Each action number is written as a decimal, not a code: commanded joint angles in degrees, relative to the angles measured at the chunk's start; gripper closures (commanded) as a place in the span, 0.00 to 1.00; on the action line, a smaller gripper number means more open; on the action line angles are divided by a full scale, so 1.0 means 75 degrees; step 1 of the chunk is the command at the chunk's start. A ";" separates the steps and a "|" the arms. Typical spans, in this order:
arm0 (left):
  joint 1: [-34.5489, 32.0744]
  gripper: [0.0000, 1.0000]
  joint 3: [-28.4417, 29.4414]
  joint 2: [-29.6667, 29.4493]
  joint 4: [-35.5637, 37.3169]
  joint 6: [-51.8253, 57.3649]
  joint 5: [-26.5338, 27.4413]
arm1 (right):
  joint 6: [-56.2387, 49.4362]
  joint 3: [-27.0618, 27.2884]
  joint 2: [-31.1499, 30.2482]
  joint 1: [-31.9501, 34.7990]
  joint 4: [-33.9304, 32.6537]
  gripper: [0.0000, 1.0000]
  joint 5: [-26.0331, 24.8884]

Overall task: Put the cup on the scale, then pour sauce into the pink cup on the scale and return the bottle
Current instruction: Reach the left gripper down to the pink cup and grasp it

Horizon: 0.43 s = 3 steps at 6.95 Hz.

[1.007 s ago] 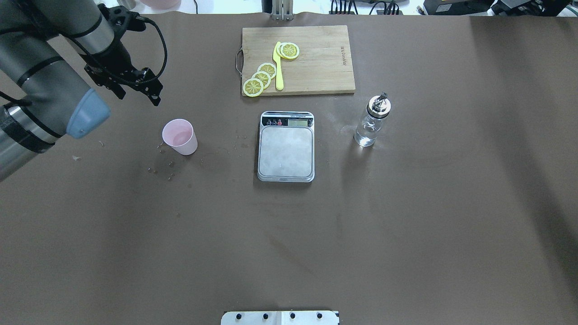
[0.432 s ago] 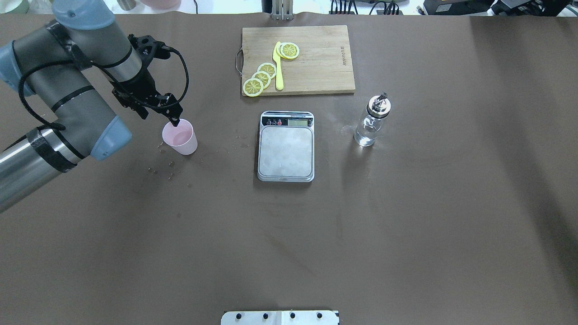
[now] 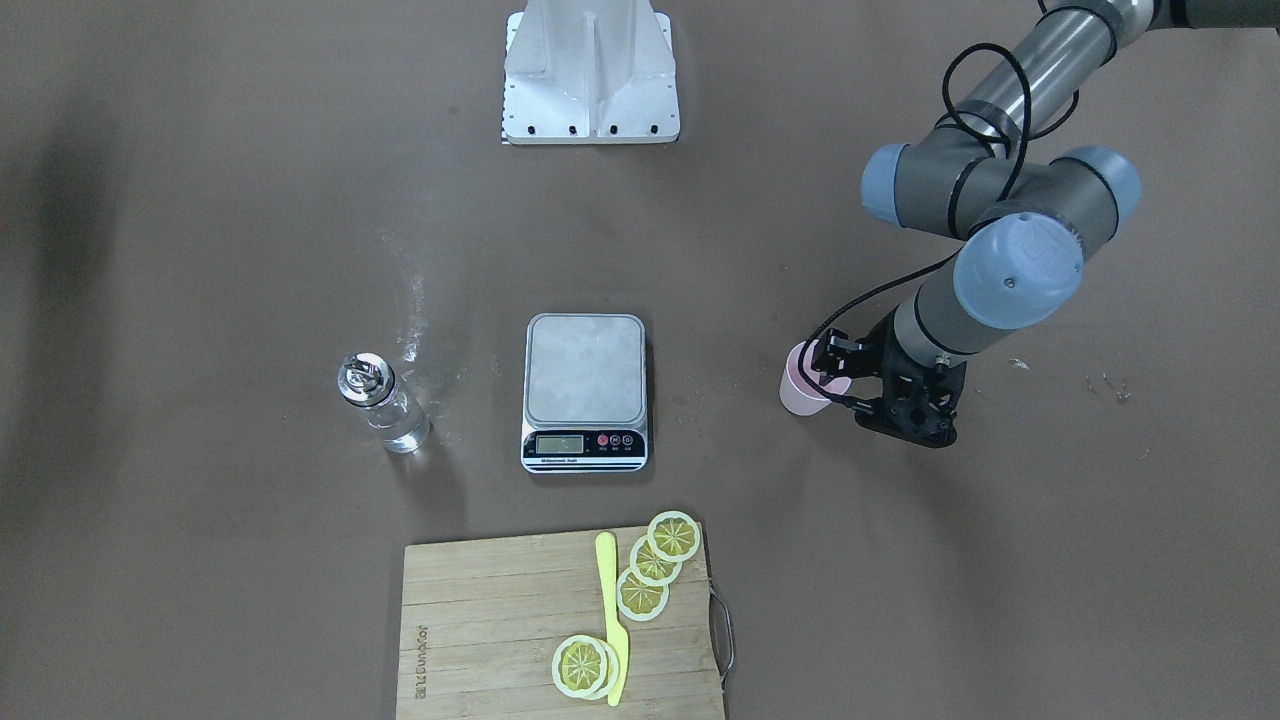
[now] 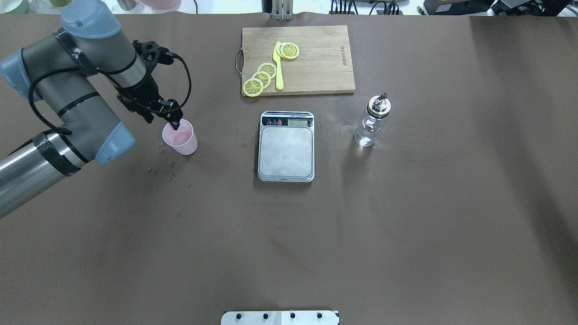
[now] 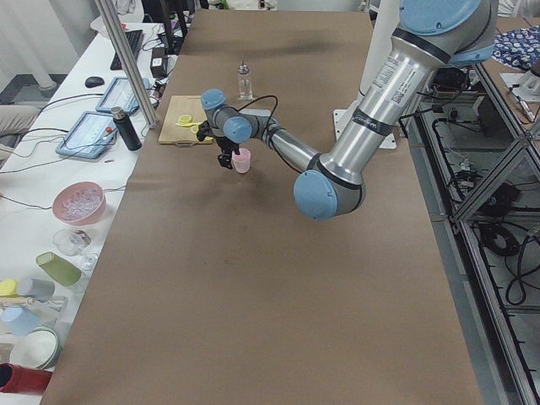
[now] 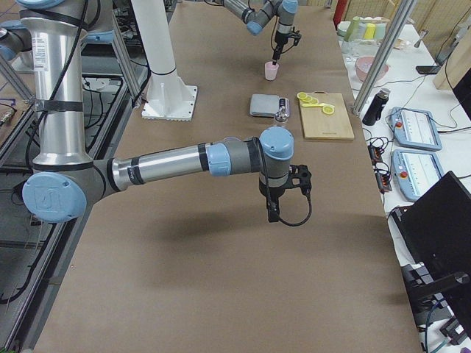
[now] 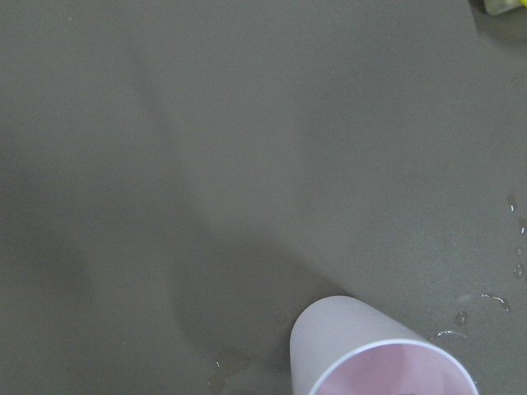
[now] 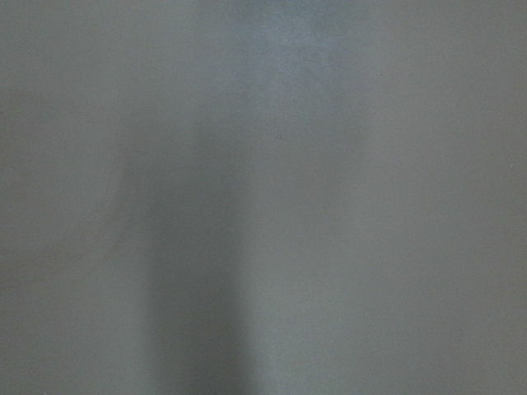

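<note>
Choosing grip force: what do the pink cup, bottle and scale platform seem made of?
Pink cup: probably matte plastic, opaque with thin rim.
Bottle: clear, glass-like body, see-through; shiny metal-looking cap.
Scale platform: silver-grey, dull sheen, likely steel.

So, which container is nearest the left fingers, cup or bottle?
The cup: the left fingers are at its rim, while the bottle stands beyond the scale.
</note>
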 commanded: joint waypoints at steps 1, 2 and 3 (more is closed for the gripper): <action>0.0005 0.32 0.0028 -0.0023 -0.0011 -0.0070 0.0011 | -0.0005 0.0370 -0.0009 -0.0506 -0.0006 0.01 0.0009; 0.0005 0.34 0.0028 -0.0035 -0.0011 -0.0129 -0.0001 | -0.0005 0.0406 -0.0020 -0.0741 0.0005 0.01 0.0021; 0.0005 0.36 0.0028 -0.0035 -0.0011 -0.0130 0.0011 | -0.0133 0.0452 -0.0044 -0.1022 0.0052 0.01 0.0102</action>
